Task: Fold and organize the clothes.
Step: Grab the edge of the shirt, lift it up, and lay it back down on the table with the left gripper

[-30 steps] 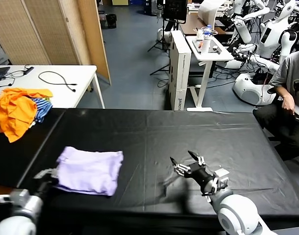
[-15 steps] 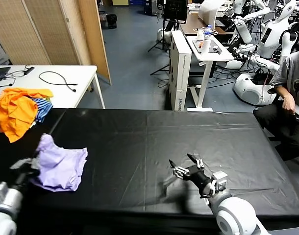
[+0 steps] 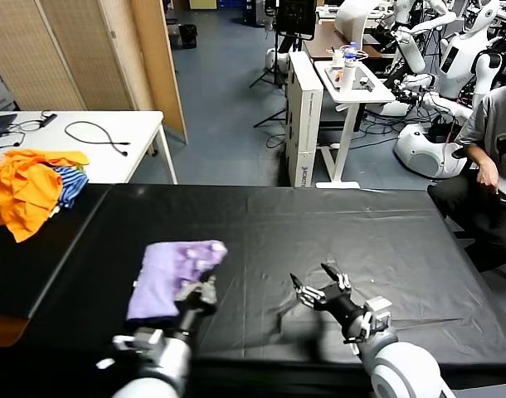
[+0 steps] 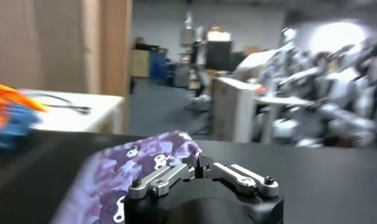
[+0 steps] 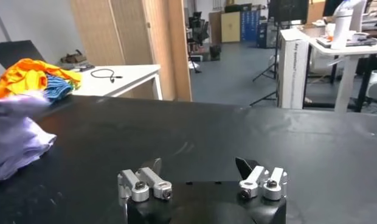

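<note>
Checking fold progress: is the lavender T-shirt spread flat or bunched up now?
Bunched up: the T-shirt is a folded bundle, printed side showing, pinched at its edge by the left gripper; right gripper open, apart.

Robotics lab — white humanoid robots [image 3: 452, 58], black worktable [image 3: 336, 224], monitor stand [image 3: 296, 16].

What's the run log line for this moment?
left gripper: shut on lavender T-shirt, print side up | right gripper: open, idle over black table
</note>
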